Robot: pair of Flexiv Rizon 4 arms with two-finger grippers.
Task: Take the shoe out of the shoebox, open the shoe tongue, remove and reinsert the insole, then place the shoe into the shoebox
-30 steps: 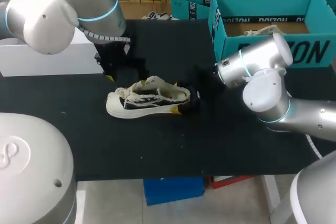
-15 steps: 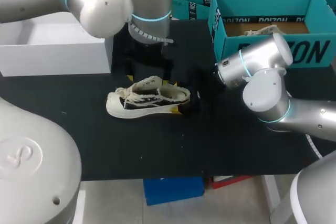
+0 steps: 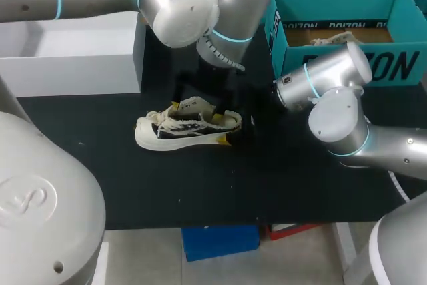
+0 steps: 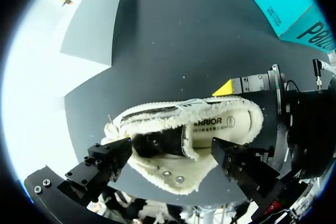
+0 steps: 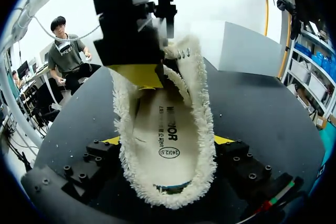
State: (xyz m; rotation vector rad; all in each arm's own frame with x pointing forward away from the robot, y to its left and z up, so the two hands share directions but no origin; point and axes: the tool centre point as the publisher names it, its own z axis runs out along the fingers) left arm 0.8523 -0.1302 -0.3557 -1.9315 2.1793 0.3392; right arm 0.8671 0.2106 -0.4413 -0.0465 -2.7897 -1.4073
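Observation:
A cream low-top shoe (image 3: 183, 126) with frayed edges lies on its sole on the black table, toe to the left. Its insole (image 5: 167, 129) shows inside. My right gripper (image 3: 235, 130) is shut on the shoe's heel, one yellow tip on each side (image 5: 167, 141). My left gripper (image 3: 196, 111) hangs open just above the middle of the shoe (image 4: 184, 129), and its black fingers (image 4: 105, 162) stand wide apart over the laces and collar. The teal shoebox (image 3: 280, 45) stands open at the back right.
A white box (image 3: 73, 58) sits at the back left of the table. A second teal box (image 3: 243, 1) stands behind the shoebox. The table's front edge runs below the shoe, with bare black mat (image 3: 200, 185) between.
My left arm has swung from the back left rightward, bringing its open gripper over the shoe. The right gripper and the shoe have not moved.

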